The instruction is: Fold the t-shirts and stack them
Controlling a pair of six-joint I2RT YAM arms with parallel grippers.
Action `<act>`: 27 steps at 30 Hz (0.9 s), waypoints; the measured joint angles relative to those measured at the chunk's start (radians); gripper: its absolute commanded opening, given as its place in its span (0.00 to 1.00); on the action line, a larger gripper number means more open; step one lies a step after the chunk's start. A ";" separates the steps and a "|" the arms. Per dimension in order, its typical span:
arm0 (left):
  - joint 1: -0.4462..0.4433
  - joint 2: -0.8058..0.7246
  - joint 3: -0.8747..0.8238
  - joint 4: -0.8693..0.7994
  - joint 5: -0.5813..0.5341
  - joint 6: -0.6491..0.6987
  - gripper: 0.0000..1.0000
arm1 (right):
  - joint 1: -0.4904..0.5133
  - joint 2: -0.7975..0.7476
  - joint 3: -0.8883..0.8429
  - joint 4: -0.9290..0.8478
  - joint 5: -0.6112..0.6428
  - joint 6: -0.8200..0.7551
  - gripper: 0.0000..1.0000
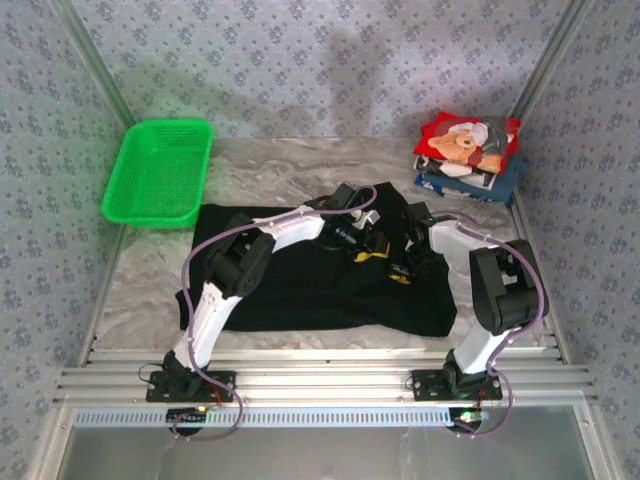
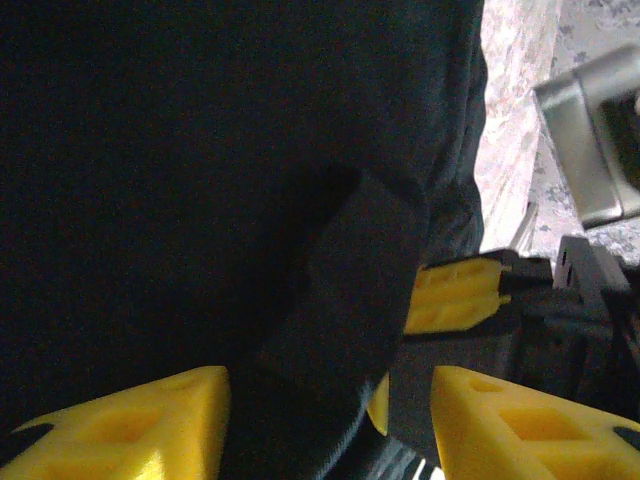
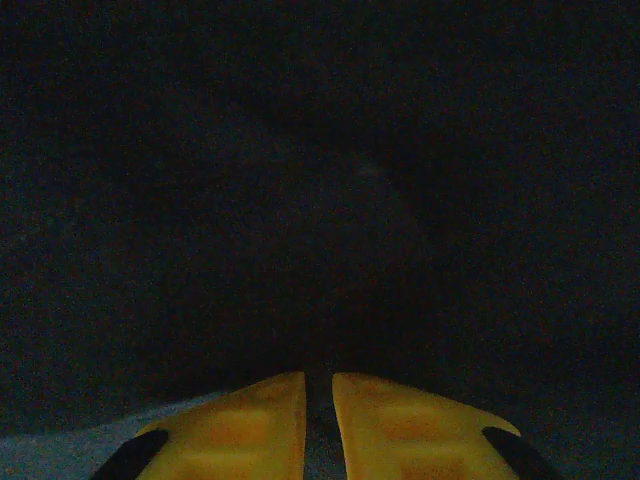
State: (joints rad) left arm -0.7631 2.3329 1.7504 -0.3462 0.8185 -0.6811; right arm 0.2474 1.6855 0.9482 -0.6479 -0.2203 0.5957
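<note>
A plain black t-shirt [image 1: 300, 280] lies spread over the middle of the table. Both grippers meet low over its right half. My left gripper [image 1: 366, 246] [image 2: 330, 400] stands open, its yellow fingers [image 2: 150, 420] wide apart, with a raised ridge of black cloth [image 2: 350, 300] between them. My right gripper [image 1: 400, 262] [image 3: 319, 385] is slightly open, low over the black t-shirt [image 3: 300, 200], and dark fabric fills the thin slit between its fingers. Its yellow fingertips [image 2: 455, 295] show just beyond the ridge in the left wrist view. Folded t-shirts [image 1: 468, 152] are stacked at the back right, the red teddy-bear one on top.
A green mesh basket [image 1: 158, 172] sits at the back left corner. Bare marbled table [image 1: 290, 170] runs behind the black shirt. Patterned walls close in the sides and back, and a metal rail [image 1: 320, 375] runs along the near edge.
</note>
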 measured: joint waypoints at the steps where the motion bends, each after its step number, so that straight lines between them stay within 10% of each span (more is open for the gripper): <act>1: 0.002 -0.003 -0.007 -0.007 0.011 0.006 0.55 | 0.000 0.002 0.003 -0.003 0.000 0.000 0.20; 27: 0.046 -0.122 -0.203 -0.260 0.100 0.240 0.54 | 0.000 0.033 0.041 -0.043 0.000 0.000 0.20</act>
State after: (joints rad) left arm -0.7170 2.2112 1.5471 -0.6064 0.9188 -0.4416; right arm 0.2470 1.7184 0.9890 -0.6914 -0.2199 0.5961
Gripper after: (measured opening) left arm 0.540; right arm 0.200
